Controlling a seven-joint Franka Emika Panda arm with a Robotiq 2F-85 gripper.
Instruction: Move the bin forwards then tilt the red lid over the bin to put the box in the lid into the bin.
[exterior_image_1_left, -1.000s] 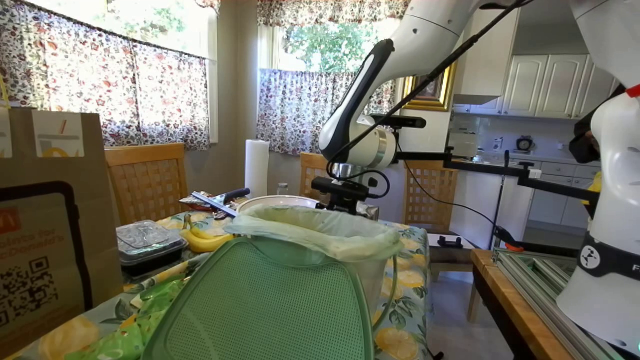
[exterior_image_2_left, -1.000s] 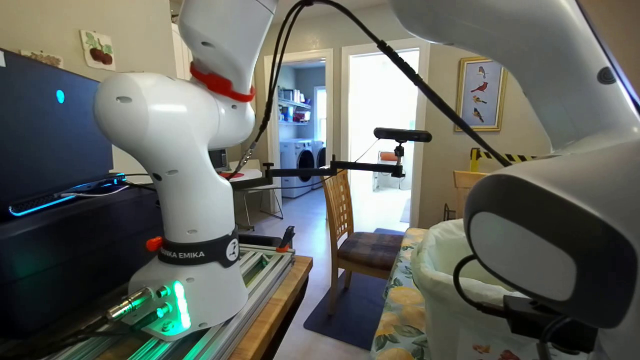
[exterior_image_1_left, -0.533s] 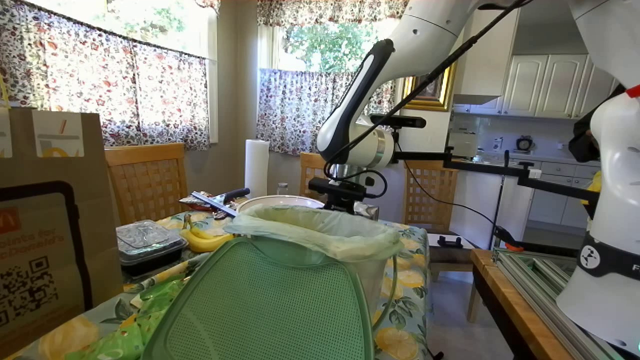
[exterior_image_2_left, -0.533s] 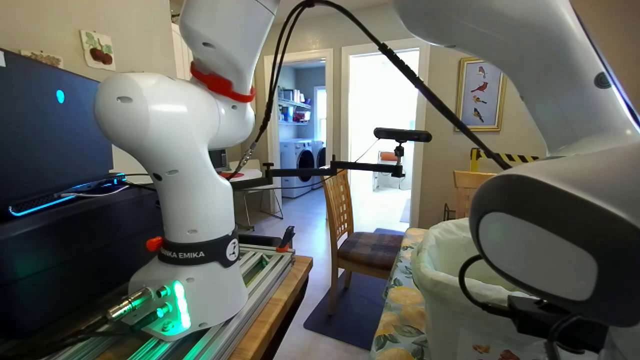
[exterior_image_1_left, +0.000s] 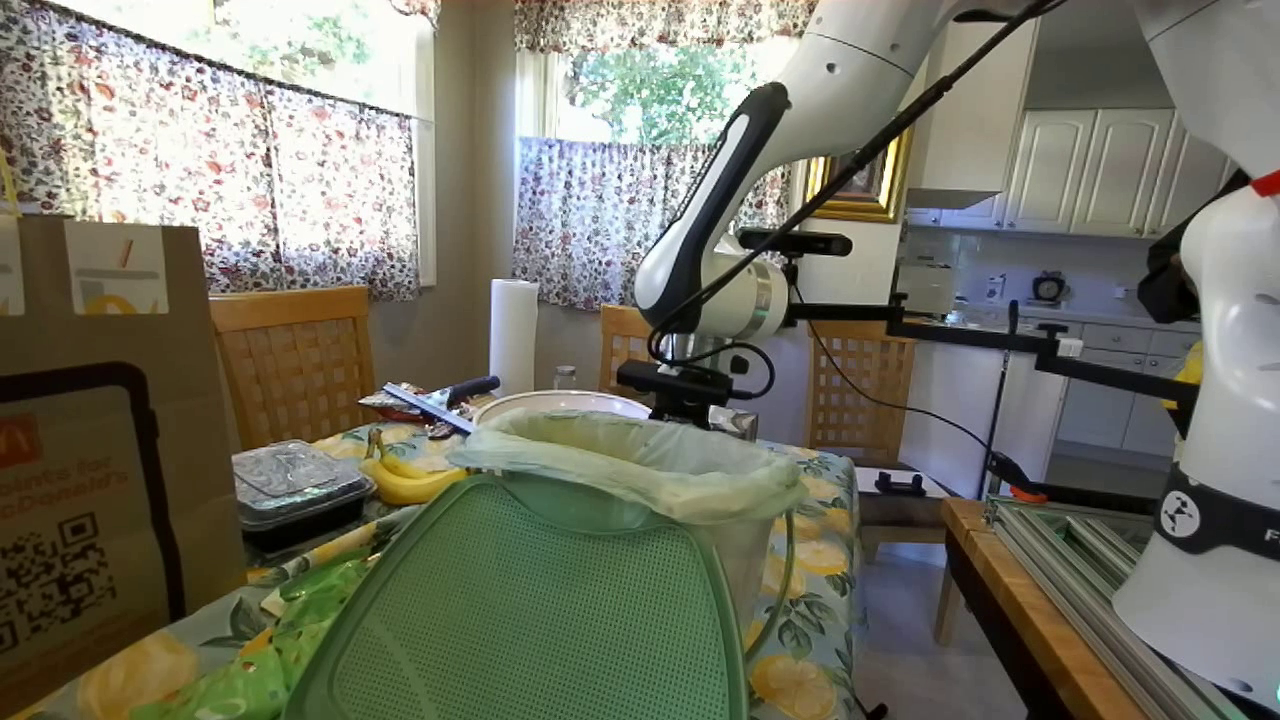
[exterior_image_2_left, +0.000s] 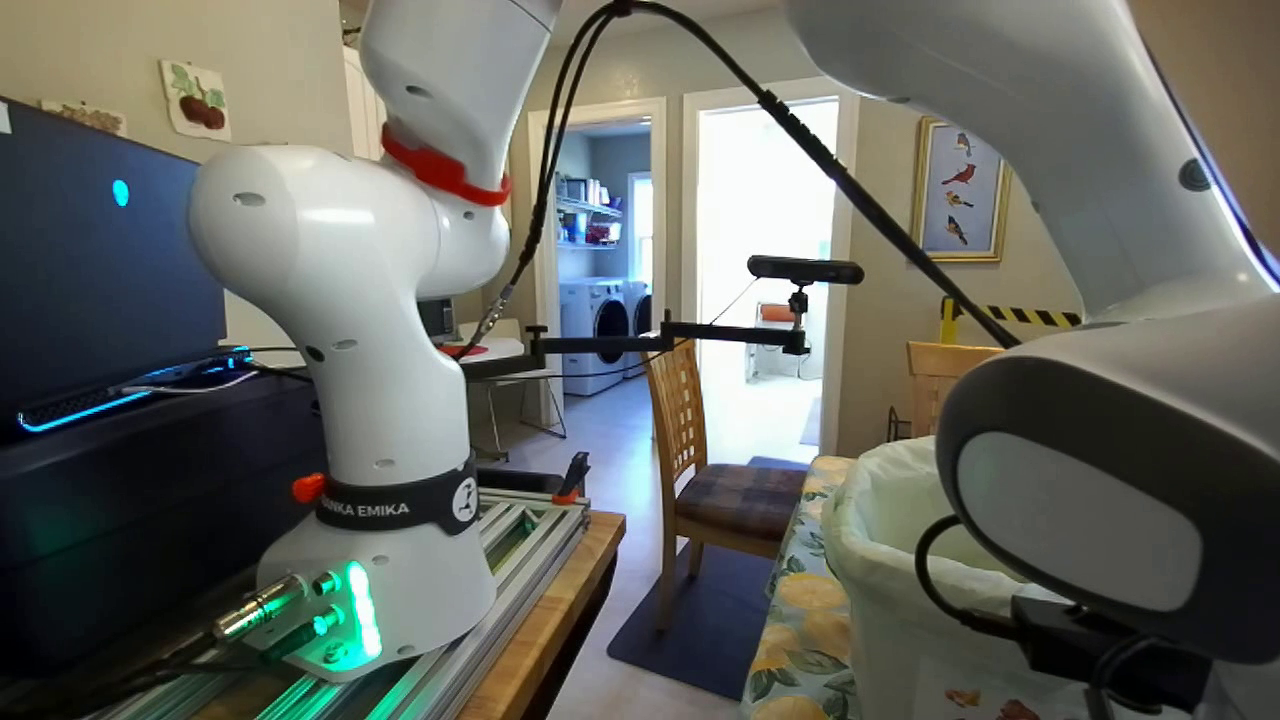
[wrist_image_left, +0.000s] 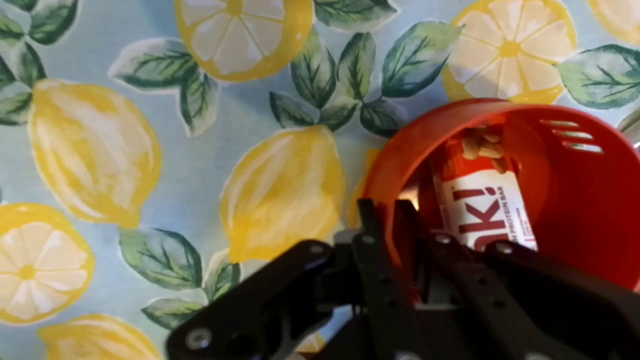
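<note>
In the wrist view the round red lid (wrist_image_left: 565, 185) stands on the lemon-patterned cloth. The box (wrist_image_left: 492, 207), white and red with protein-bar lettering, lies inside it, its lower end hidden by my gripper. My gripper (wrist_image_left: 386, 202) straddles the lid's near-side wall, one fingertip outside and one inside. Its jaws are close together, a narrow gap showing along the wall; I cannot tell whether both press on it. The off-white bin with its pale green liner appears in both exterior views, as bin (exterior_image_1_left: 740, 560) and bin (exterior_image_2_left: 885, 620). It hides my fingertips and the lid in the first exterior view.
A green mesh cover (exterior_image_1_left: 540, 610) leans before the bin. Behind it is a white-rimmed bowl (exterior_image_1_left: 560, 400). Bananas (exterior_image_1_left: 415, 485), a black clear-topped container (exterior_image_1_left: 300, 490), a paper bag (exterior_image_1_left: 110, 430) and a paper towel roll (exterior_image_1_left: 513, 335) stand around the table.
My wrist has shifted slightly, a little to the left and down in an exterior view. The dark gripper part above the bin's rim looks narrower. The bin has not moved.
</note>
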